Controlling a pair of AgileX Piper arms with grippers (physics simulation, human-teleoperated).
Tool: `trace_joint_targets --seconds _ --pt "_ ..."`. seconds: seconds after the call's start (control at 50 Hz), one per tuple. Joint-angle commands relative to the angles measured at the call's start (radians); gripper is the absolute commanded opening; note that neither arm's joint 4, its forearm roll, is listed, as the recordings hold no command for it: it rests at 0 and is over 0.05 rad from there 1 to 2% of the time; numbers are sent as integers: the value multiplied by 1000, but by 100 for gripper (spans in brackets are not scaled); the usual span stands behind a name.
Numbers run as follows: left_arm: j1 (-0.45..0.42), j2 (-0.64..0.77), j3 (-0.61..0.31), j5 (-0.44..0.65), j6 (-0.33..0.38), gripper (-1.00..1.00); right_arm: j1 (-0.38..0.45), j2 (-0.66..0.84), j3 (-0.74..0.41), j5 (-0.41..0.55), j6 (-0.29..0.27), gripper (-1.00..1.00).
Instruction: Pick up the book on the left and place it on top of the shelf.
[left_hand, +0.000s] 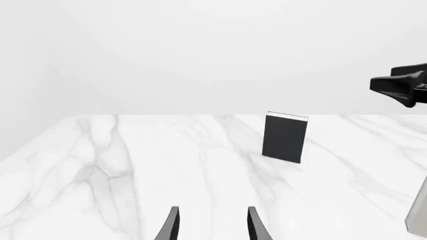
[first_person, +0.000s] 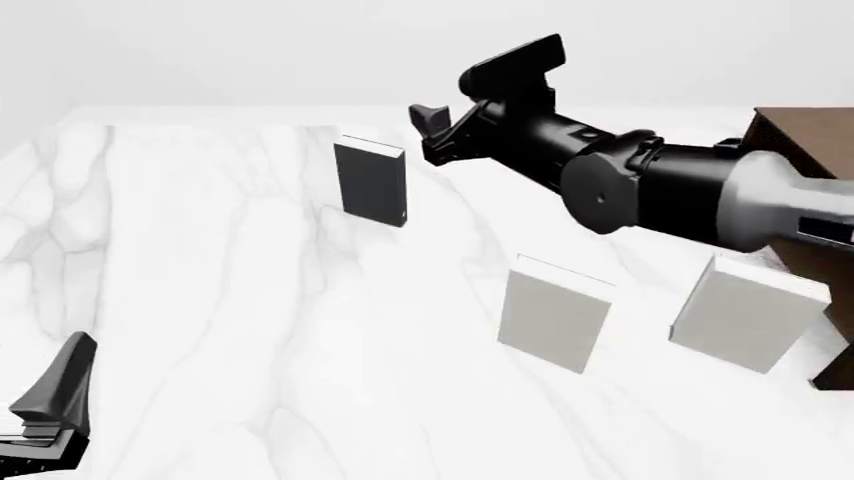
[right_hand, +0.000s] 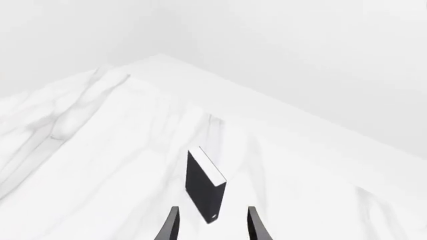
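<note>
Book: upright near table's far edge, rigid, light; pinch across covers; right gripper parted, empty

White marble table with grey veins, plain white backdrop behind. Two pale grey books standing upright on it: one near centre, at about 4 o'clock, the other at 3 o'clock from it, near, not touching.
</note>
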Motion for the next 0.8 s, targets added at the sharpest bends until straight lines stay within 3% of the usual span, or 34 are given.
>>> trace_joint_targets --seconds 0.02,0.8 --pt "0 0 0 0 0 100 -4 192 -164 -32 30 100" --pt "0 0 0 0 0 100 -8 309 -247 -41 50 100"
